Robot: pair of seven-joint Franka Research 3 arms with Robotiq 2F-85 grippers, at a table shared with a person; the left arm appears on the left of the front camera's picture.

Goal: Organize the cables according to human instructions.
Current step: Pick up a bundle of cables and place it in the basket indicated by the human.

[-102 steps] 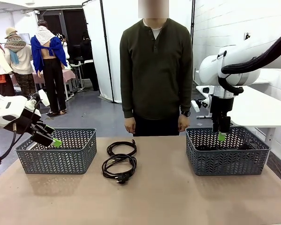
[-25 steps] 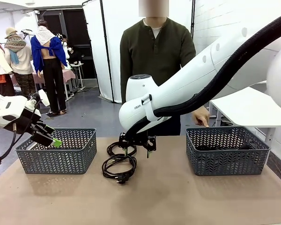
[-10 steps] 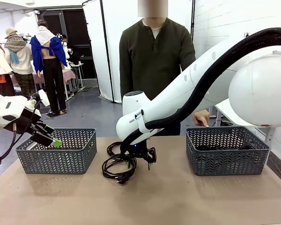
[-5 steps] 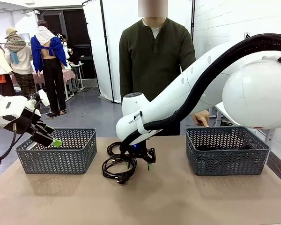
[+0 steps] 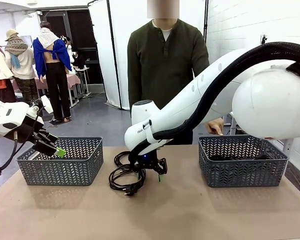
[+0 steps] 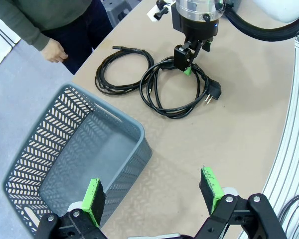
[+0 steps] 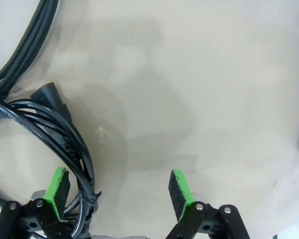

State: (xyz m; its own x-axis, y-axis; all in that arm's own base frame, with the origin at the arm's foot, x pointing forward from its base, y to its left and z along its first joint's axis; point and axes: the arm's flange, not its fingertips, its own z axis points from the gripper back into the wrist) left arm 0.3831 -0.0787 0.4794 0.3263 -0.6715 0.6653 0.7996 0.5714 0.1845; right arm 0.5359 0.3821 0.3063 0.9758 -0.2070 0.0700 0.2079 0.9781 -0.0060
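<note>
Front view, layout: a person [image 5: 167, 75] stands at the far side of the table [image 5: 190, 215], with the left basket [image 5: 60, 162] at centre left and the right basket [image 5: 242, 160] at centre right.
Cables, location: two black coils lie on the bare table between the baskets, the far coil [image 5: 130, 157] just behind the near coil [image 5: 126, 177]. Dark shapes inside the right basket may be further cords; this cannot be confirmed.
Right gripper [image 5: 150, 171]: lowered onto the right side of the near coil, fingers spread wide. In the right wrist view several strands run just inside one green pad [image 7: 57, 186]. Nothing is clamped yet.
Left gripper [image 6: 152, 194]: released and empty, hanging over the left basket's near corner.
Handling, judged: light, limp and springy; the loops will sag and may fan out when lifted.
Hold point, judged: the bundled strands on the coil's side, all loops together, away from the plug [image 6: 214, 92].
Risk, judged: pinching too few strands, so the remaining loops trail.
</note>
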